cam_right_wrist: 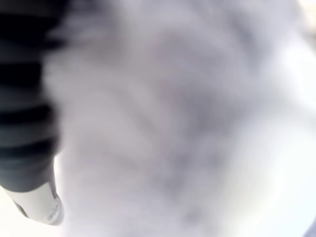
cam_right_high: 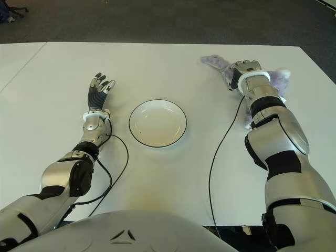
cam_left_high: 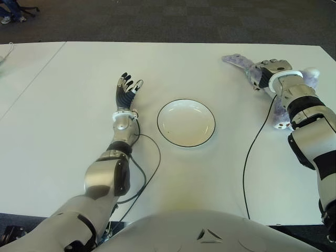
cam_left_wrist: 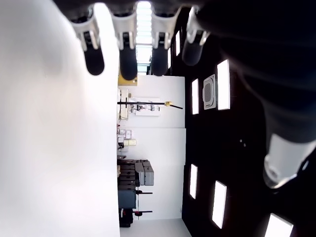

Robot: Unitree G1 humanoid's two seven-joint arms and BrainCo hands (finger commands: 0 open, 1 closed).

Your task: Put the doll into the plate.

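The doll (cam_left_high: pixel 239 61) is a purple and white plush lying at the far right of the white table (cam_left_high: pixel 63 131). My right hand (cam_left_high: pixel 270 68) lies on top of it with its fingers nearly fully spread. The right wrist view is filled with the doll's fur (cam_right_wrist: pixel 173 123), pressed close to the palm, with one dark finger (cam_right_wrist: pixel 29 123) beside it. The white plate (cam_left_high: pixel 186 123) with a dark rim stands empty at the table's middle, well to the left of the doll. My left hand (cam_left_high: pixel 127 86) shows left of the plate, fingers (cam_left_wrist: pixel 127 59) spread and holding nothing.
A black cable (cam_left_high: pixel 252 152) runs from my right arm down to the table's near edge. Another cable (cam_left_high: pixel 149 168) loops beside my left forearm. Dark floor lies beyond the table's far edge, with a chair base (cam_left_high: pixel 10 13) at the far left.
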